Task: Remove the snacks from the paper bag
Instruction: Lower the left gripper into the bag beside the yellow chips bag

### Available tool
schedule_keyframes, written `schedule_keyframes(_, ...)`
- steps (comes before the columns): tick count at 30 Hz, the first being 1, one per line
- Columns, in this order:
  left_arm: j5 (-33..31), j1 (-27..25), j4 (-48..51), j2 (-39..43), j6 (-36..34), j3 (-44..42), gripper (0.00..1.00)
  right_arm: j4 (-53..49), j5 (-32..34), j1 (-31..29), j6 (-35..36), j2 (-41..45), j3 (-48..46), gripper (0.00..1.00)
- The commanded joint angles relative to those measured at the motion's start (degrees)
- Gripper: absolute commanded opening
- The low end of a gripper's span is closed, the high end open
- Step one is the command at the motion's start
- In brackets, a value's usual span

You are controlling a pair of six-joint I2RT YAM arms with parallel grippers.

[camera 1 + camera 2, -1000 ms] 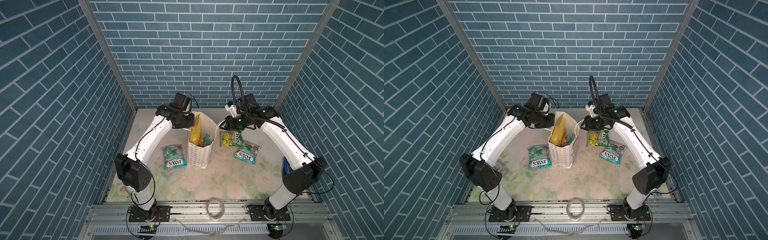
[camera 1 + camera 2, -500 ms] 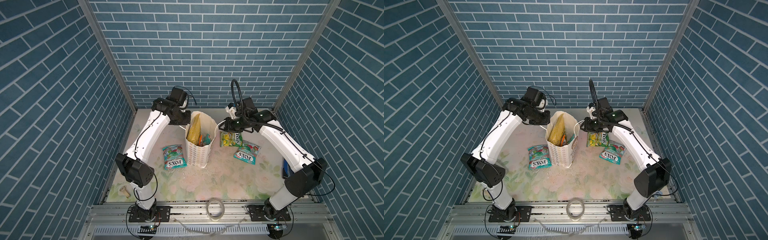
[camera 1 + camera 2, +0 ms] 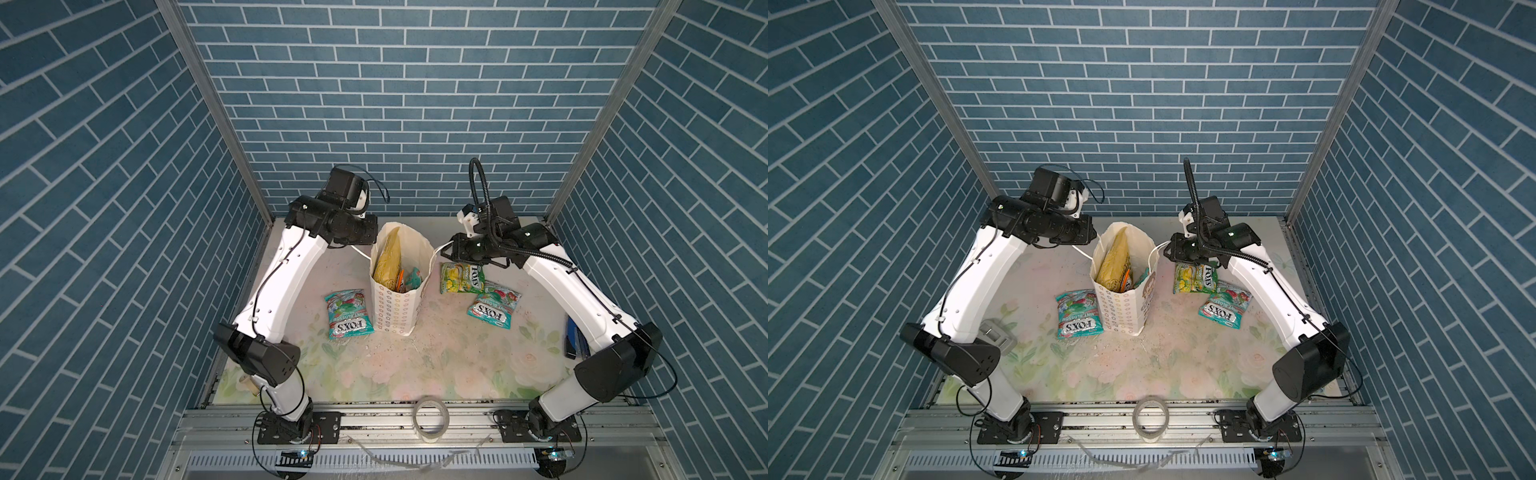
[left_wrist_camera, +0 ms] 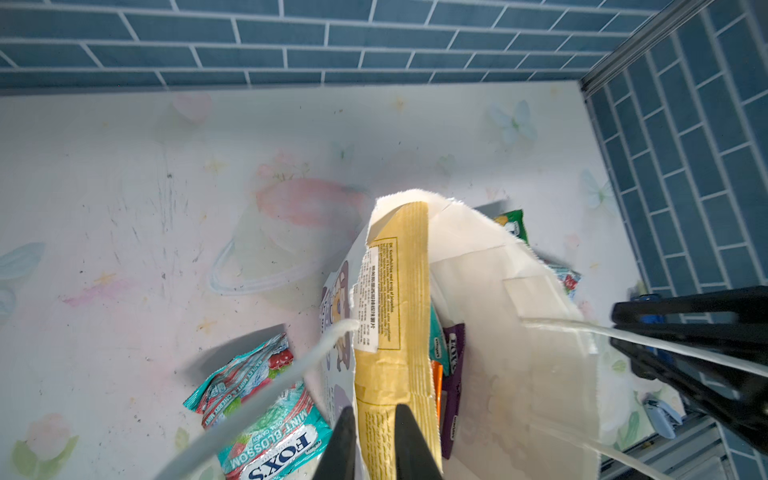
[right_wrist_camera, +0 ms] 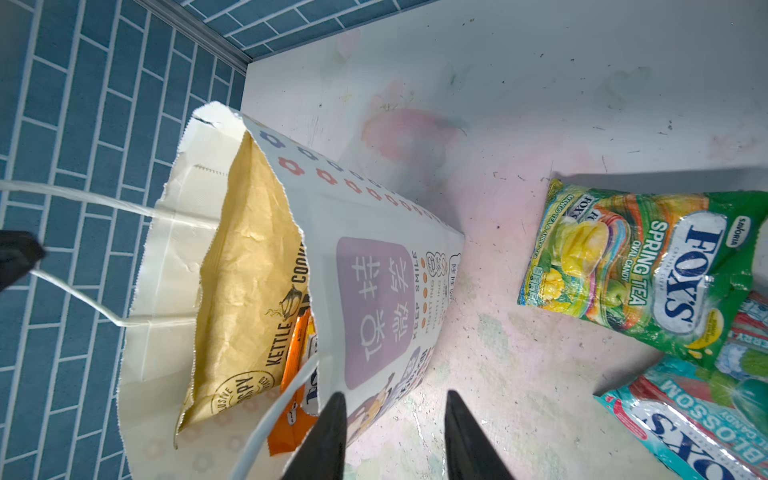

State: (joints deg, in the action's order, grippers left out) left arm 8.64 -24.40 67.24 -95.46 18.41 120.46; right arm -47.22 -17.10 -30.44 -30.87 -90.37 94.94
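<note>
This was a robot test cell: blue brick-print panels (image 3: 399, 104) on aluminium posts (image 3: 218, 108) walled a floral table (image 3: 457, 374), with two arms (image 3: 286, 282) bolted to a rail (image 3: 374, 424).

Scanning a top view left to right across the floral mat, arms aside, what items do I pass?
teal FOX'S packet → paper bag → yellow-green FOX'S packet → second teal FOX'S packet → dark blue object at the mat's right edge.
</note>
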Motion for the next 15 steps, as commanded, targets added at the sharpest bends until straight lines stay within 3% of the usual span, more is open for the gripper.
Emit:
schedule_keyframes(1, 0.71, -1.06, -1.55, 2.61, 0.34, 2.58, 0.21, -0.66, 1.28, -0.33, -1.38, 1.75, -0.67, 0.4)
schedule_keyframes(9, -4.66, -8.75, 15.95, -10.94, -2.06, 19.68, 0.22, -2.64, 2.16, -0.31, -0.2, 1.82, 0.6, 0.4)
schedule_keyframes(15, -8.11, -9.52, 19.7, -16.95, -1.54, 22.71, 0.23, -3.72, 2.86, -0.31, 0.73, 2.49, 0.95, 0.4)
